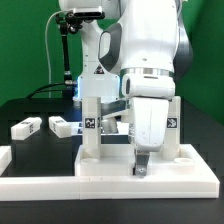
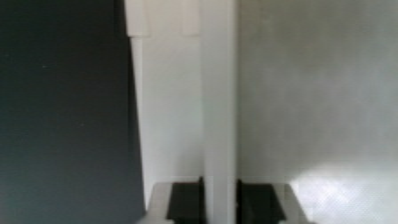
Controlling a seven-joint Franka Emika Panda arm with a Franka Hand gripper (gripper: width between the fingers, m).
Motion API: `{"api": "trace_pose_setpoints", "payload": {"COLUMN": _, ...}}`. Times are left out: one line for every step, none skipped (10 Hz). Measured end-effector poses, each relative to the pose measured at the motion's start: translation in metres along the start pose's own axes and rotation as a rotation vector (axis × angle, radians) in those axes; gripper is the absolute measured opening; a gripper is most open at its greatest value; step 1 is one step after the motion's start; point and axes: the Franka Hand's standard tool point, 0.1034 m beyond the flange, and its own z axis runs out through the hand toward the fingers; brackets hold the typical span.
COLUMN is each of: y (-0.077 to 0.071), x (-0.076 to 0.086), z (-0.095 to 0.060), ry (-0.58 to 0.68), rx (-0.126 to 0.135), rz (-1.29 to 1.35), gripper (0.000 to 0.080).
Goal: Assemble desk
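The desk top [image 1: 110,160] lies flat on the black surface [image 1: 30,105], two legs [image 1: 90,120] upright on it, directly beneath the jaws, which are drawn narrow and pinch its front rim [image 2: 178,100] from above — the rim's long axis runs across the exterior view, left to right.

Plain green backdrop [image 1: 25,50] behind. Matte black tabletop [image 1: 25,108], with a white border bar [image 1: 30,178] along its near edge. Black cables [image 1: 48,88] trail at the exterior view's left. Lighting is soft and even.
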Motion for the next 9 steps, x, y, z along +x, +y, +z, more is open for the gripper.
{"api": "trace_pose_setpoints", "payload": {"y": 0.0, "x": -0.0002, "z": -0.0001, "ry": -0.007, "rx": 0.015, "rz": 0.017, "gripper": 0.008}}
{"api": "trace_pose_setpoints", "payload": {"y": 0.0, "x": -0.0007, "z": 0.0005, "ry": -0.008, "rx": 0.015, "rz": 0.018, "gripper": 0.008}}
{"api": "trace_pose_setpoints", "payload": {"y": 0.0, "x": -0.0015, "z": 0.0006, "ry": -0.008, "rx": 0.016, "rz": 0.019, "gripper": 0.008}}
{"api": "trace_pose_setpoints", "payload": {"y": -0.0001, "x": -0.0017, "z": 0.0008, "ry": -0.008, "rx": 0.016, "rz": 0.02, "gripper": 0.008}}
{"api": "trace_pose_setpoints", "payload": {"y": -0.0001, "x": -0.0021, "z": 0.0008, "ry": -0.008, "rx": 0.016, "rz": 0.02, "gripper": 0.0246}}
{"api": "trace_pose_setpoints", "payload": {"y": -0.0001, "x": -0.0024, "z": 0.0009, "ry": -0.008, "rx": 0.016, "rz": 0.021, "gripper": 0.0246}}
{"api": "trace_pose_setpoints", "payload": {"y": -0.0001, "x": -0.0027, "z": 0.0009, "ry": -0.008, "rx": 0.016, "rz": 0.021, "gripper": 0.0446}}
{"api": "trace_pose_setpoints", "payload": {"y": 0.0, "x": -0.0029, "z": 0.001, "ry": -0.008, "rx": 0.016, "rz": 0.021, "gripper": 0.0572}}
{"api": "trace_pose_setpoints", "payload": {"y": 0.0, "x": -0.0032, "z": 0.001, "ry": -0.009, "rx": 0.016, "rz": 0.022, "gripper": 0.0633}}
